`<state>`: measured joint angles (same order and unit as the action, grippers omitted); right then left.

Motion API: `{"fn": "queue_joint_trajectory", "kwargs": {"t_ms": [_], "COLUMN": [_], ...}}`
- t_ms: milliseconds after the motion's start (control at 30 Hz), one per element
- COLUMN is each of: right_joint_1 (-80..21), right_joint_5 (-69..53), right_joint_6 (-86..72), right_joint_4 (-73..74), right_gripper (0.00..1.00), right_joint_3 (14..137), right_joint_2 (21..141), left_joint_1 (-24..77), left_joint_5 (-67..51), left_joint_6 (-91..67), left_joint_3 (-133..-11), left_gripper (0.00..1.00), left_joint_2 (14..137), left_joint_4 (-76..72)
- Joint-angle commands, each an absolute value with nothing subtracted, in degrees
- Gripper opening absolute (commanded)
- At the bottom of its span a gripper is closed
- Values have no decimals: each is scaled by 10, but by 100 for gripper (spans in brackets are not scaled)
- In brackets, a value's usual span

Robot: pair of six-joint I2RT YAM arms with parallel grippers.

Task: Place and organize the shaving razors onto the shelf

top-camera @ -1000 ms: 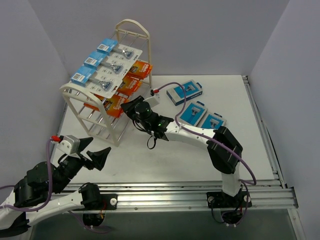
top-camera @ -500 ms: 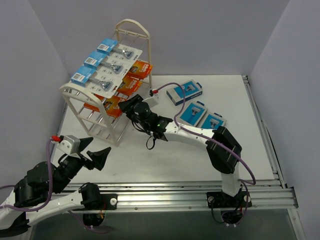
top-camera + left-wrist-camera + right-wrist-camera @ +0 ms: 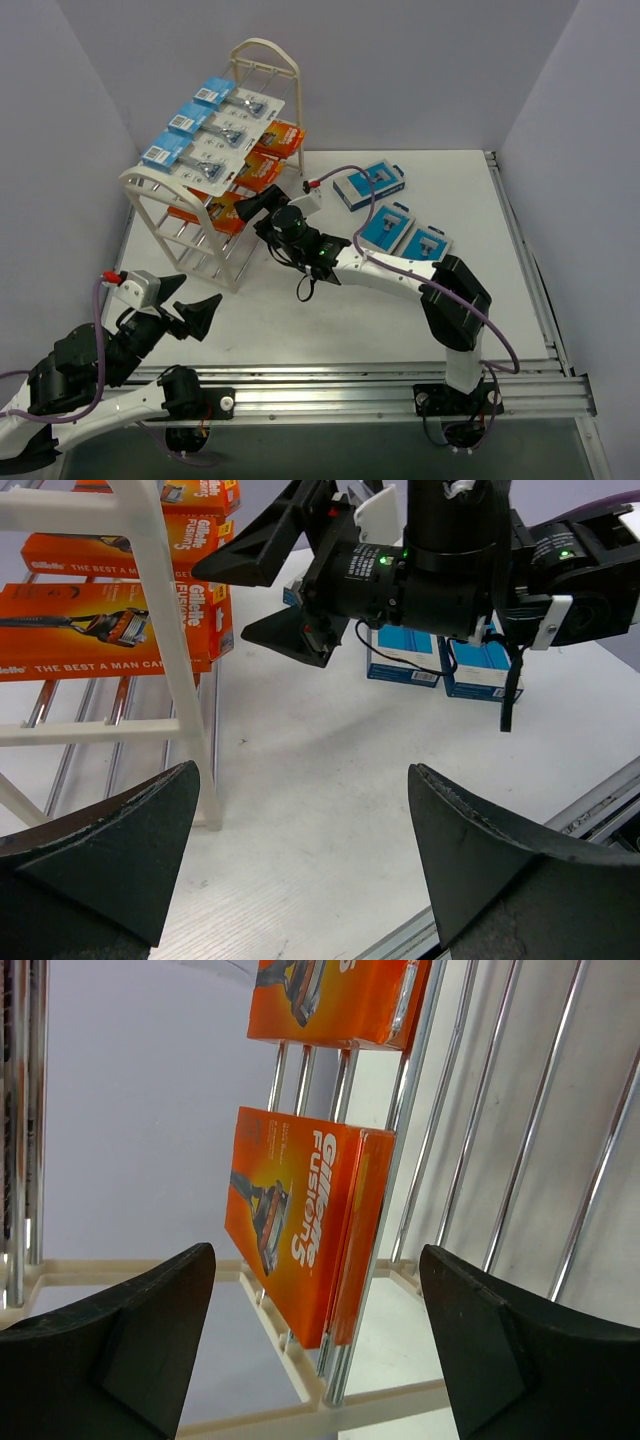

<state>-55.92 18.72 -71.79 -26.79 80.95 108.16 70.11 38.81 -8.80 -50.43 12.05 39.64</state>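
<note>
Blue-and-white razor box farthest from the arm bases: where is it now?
In the top view, the flat blue-and-white razor box lies on the white table, right of the cream-white rod shelf, with two matching boxes nearer, to its right.

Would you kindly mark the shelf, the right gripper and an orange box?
shelf (image 3: 238,255): top external, end frame leg.
right gripper (image 3: 315,1257): right wrist, between fingertips.
orange box (image 3: 100,630): left wrist, front face.

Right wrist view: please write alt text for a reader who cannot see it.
An orange razor box sits on the shelf rods, seen between the black fingers of the open right gripper. A second orange box sits beyond it.
</note>
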Motion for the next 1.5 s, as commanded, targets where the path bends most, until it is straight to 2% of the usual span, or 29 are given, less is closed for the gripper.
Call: {"fn": "queue_joint_trajectory", "kwargs": {"t_ms": [0, 133, 367, 567, 767, 900, 1100, 1333, 1467], "right_joint_1": [-562, -558, -511, -374, -288, -198, -85, -4, 30], "right_joint_5": [219, 231, 240, 105, 90, 23, 5, 5, -7], "right_joint_6": [-710, -704, -686, -599, -445, -394, -359, -324, -313], "right_joint_4": [-287, -278, -217, -155, -4, -3, 35, 22, 18], "right_gripper": [79, 79, 82, 84, 87, 88, 89, 89, 89], "right_joint_3": [790, 730, 584, 508, 533, 524, 541, 535, 528], "right_joint_2": [1017, 961, 789, 699, 703, 721, 787, 879, 890], "left_joint_1": [697, 696, 693, 682, 679, 677, 676, 668, 665], "left_joint_5": [399, 401, 402, 401, 393, 390, 390, 389, 388], "left_joint_6": [-92, -93, -96, -96, -89, -87, -86, -85, -84], "left_joint_3": [-506, -508, -508, -505, -503, -503, -504, -503, -503], "left_gripper": [94, 94, 94, 94, 94, 94, 94, 94, 94], "left_joint_2": [117, 127, 127, 128, 155, 172, 182, 180, 185], "left_joint_4": [386, 388, 390, 388, 386, 388, 390, 388, 389]}}
